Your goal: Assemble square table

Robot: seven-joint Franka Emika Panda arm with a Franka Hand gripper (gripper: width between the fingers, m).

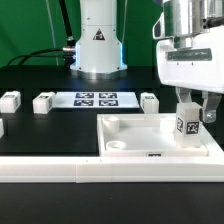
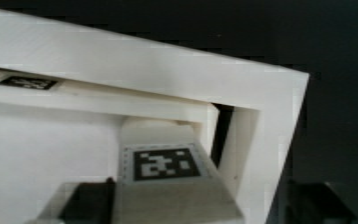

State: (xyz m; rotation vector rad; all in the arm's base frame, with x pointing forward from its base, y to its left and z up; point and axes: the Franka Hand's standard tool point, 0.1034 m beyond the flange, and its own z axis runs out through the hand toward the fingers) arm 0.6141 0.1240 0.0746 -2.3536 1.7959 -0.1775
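Note:
The white square tabletop (image 1: 150, 138) lies flat near the front of the table, its raised rim up, with a round corner hole (image 1: 119, 145). My gripper (image 1: 190, 112) is opening around a white tagged leg block (image 1: 187, 120) that is upright over the tabletop's corner on the exterior view's right. In the wrist view the leg block (image 2: 167, 160) sits between my dark fingers (image 2: 91, 200), inside the tabletop's rim (image 2: 247, 95). I cannot tell whether the leg touches the tabletop. Other leg blocks (image 1: 44, 102) (image 1: 10, 100) (image 1: 148, 101) stand loose behind.
The marker board (image 1: 96, 99) lies flat by the robot base (image 1: 98, 45). A long white border rail (image 1: 110, 170) runs along the front edge. Another white piece (image 1: 2, 127) shows at the exterior view's left edge.

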